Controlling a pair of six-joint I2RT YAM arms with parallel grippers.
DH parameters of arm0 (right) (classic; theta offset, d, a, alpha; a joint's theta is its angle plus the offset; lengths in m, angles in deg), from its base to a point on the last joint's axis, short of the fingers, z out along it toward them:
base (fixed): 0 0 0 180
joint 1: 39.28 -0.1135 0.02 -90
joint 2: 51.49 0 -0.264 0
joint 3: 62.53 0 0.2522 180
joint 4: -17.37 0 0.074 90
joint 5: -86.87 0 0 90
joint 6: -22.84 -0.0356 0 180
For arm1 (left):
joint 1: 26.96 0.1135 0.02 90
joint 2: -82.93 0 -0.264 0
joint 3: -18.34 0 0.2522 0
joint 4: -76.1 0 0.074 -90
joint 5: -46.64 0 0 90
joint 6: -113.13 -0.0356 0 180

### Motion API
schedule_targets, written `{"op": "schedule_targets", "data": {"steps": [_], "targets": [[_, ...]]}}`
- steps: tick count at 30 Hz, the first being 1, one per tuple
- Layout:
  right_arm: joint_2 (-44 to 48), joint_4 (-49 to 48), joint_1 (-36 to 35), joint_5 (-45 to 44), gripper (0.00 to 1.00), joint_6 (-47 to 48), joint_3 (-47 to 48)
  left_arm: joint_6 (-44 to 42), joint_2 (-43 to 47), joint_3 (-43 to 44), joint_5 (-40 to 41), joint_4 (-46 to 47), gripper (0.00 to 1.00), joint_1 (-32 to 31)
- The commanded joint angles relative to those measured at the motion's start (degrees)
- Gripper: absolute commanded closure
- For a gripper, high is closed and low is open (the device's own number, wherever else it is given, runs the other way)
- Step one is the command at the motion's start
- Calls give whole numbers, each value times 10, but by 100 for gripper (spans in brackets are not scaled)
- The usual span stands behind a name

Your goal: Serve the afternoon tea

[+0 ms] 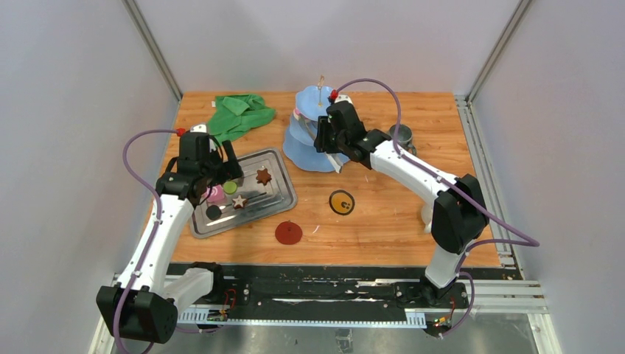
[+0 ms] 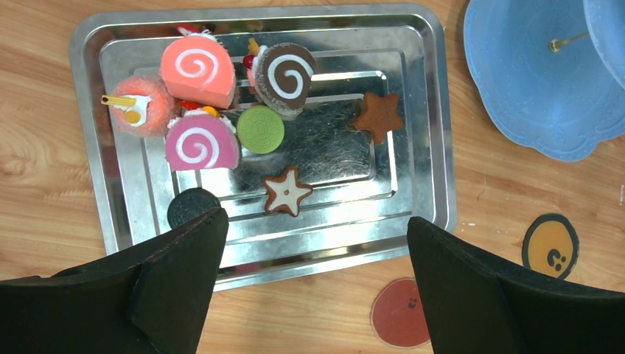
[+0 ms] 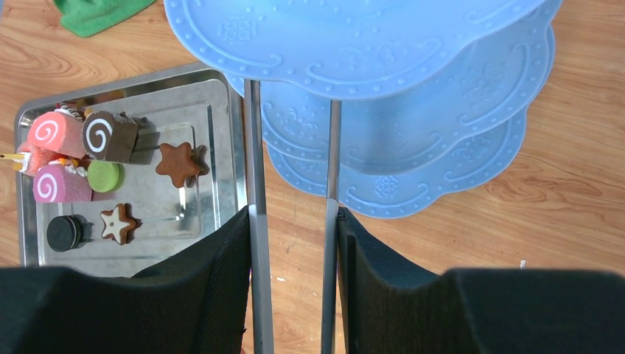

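K: Wooden table, grey walls round it. Left side?

M: left gripper is spread wide with nothing between the fingers. It hangs over the steel tray, at the rim nearest the fingertips.

K: Sweets relative to it?

M: Most on the tray, beyond the fingertips. The black disc is right at 1 fingertip. The white-iced star is just ahead of the gap. The green disc and plain brown star are further out. The salmon swirl roll, pink swirl roll and brown swirl roll are bunched at the far end beside a fuzzy pink cake.

K: Right side?

M: right gripper is clamped on metal tongs, 1 finger on each arm, with the arms apart. The tongs reach ahead to the blue 3-tier stand. Their tips are hidden under the top tier's rim.

K: Mugs?

M: The grey mug stands behind the right arm, off to that gripper's side and mostly hidden.

K: Rest?

M: The green cloth is beyond the left gripper. The orange disc and red disc lie flat between the 2 arms.
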Motion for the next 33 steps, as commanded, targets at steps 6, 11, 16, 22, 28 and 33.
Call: {"op": "schedule_targets", "data": {"steps": [6,11,16,22,28,33], "targets": [[-2,-27,7,-20,86,-25,0,-6,8,-4,-1,11,4,6],[0,-30,7,-16,60,-26,-3,-7,9,-2,-1,10,4,6],[2,-31,7,-9,54,-25,-5,-6,9,-1,-2,10,4,6],[6,-32,7,-4,53,-25,-9,-7,9,-1,-2,11,4,6],[9,-32,7,1,52,-25,-12,-6,8,-2,-4,12,4,6],[13,-34,7,4,50,-26,-16,-7,8,-2,-4,13,4,6]]}}
